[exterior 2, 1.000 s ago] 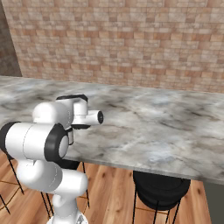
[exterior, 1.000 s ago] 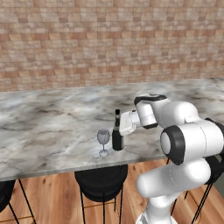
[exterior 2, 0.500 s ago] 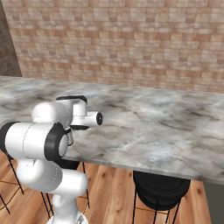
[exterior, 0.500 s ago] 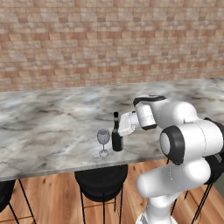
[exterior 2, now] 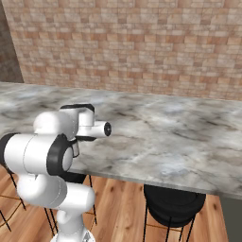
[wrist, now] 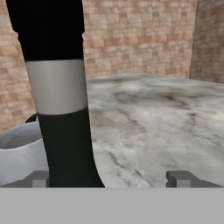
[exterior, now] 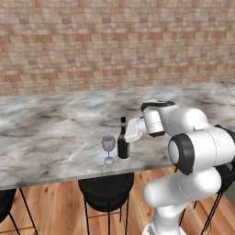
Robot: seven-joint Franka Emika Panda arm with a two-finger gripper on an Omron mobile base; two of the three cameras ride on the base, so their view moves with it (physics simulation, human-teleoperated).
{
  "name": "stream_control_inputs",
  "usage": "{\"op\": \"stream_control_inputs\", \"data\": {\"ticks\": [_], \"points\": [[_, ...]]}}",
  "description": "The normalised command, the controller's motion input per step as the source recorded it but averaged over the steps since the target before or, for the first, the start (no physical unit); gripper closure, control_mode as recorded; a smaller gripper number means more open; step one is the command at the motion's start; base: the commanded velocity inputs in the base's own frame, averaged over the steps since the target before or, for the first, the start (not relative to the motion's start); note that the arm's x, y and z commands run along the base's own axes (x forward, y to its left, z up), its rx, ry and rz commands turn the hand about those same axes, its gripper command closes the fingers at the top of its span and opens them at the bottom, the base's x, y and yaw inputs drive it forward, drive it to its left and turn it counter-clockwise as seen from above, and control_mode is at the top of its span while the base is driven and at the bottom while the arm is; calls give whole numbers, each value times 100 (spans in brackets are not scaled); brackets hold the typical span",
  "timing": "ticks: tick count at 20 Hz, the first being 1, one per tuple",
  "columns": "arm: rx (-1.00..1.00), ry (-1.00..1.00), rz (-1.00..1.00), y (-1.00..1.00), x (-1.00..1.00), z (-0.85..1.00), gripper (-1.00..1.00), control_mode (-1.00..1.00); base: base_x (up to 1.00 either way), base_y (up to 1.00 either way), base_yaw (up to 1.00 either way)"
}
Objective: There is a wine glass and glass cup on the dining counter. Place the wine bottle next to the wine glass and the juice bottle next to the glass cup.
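The wine bottle (exterior: 122, 146), slim and dark with a pale label, stands upright on the dining counter (exterior: 55, 133) near its front edge. The clear wine glass (exterior: 108, 147) stands just to its left, a small gap apart. My gripper (exterior: 125, 136) reaches in from the right at the bottle's shoulder. In the hand view the gripper (wrist: 111, 178) is open wide. The wine bottle (wrist: 61, 87) stands close by the left fingertip (wrist: 39, 178), free of the right one. The wine glass (wrist: 17, 151) shows pale behind it. The juice bottle and the glass cup are out of view.
The marble dining counter (exterior 2: 165, 132) runs long to both sides, with a brick wall (exterior: 114, 41) behind it. Black stools (exterior: 105, 193) stand under the front edge, one (exterior 2: 172, 205) at the right. My own arm hides the bottle in the right base view.
The jaws have spread apart off the wine bottle, which stays standing where it was. The arm has sunk slightly; the glass and the views have not shifted.
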Motion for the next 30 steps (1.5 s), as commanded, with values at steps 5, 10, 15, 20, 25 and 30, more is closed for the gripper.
{"op": "stream_control_inputs", "data": {"ticks": [5, 10, 15, 20, 25, 30], "points": [[0, 0, -4, -5, -1, -1, -100, -100, 0, 0, 0], [0, 0, -4, 0, -4, -1, -100, -100, 0, 0, 0], [0, 0, -4, 0, -10, -3, -100, -100, 0, 0, 0], [0, 0, -4, 0, -6, -3, -100, -100, 0, 0, 0], [0, 0, -4, 0, 0, -5, -100, -100, 0, 0, 0], [0, 0, -4, 0, 0, -5, -100, -100, 0, 0, 0]]}}
